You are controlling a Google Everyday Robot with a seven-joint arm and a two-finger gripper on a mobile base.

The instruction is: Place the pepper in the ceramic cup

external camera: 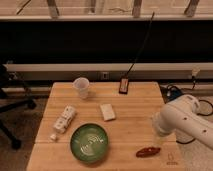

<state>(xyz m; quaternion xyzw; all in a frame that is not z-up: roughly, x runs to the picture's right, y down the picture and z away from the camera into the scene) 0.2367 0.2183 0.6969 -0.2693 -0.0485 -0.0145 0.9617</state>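
**State.** The pepper [149,151] lies flat on the desk [140,115], close to the front right edge, with its long axis roughly left to right. The ceramic cup [81,87] stands upright near the back left, well apart from the pepper. The end effector [158,141] hangs just above and to the right of the pepper, under the white arm [185,117]. I cannot tell whether it is open or closed. The pepper looks to be resting on the desk, not lifted.

**Risks to watch:**

1. **Grasp.** The pepper is thin, glossy and low. If you come down off-centre you will likely catch one tip, and it may pivot or slip out.
2. **Edge.** The pepper sits near the front edge, so a sideways nudge could push it off the desk.
3. **Depth.** If you descend too far, the end effector presses into the desk.
4. **Transit.** The straight line to the ceramic cup passes over the white block [107,111], and the green bowl [89,142] sits just left of the pepper. A low carry could clip either one.
5. **Wrong target.** The green bowl is nearer and wider than the cup. Do not release there.
6. **Release.** The cup's mouth is small and the cup looks light.
   - A pepper dropped sideways may bridge the rim and fall off.
   - Contact with the rim may tip the cup.
   - Point the pepper downward before letting go.
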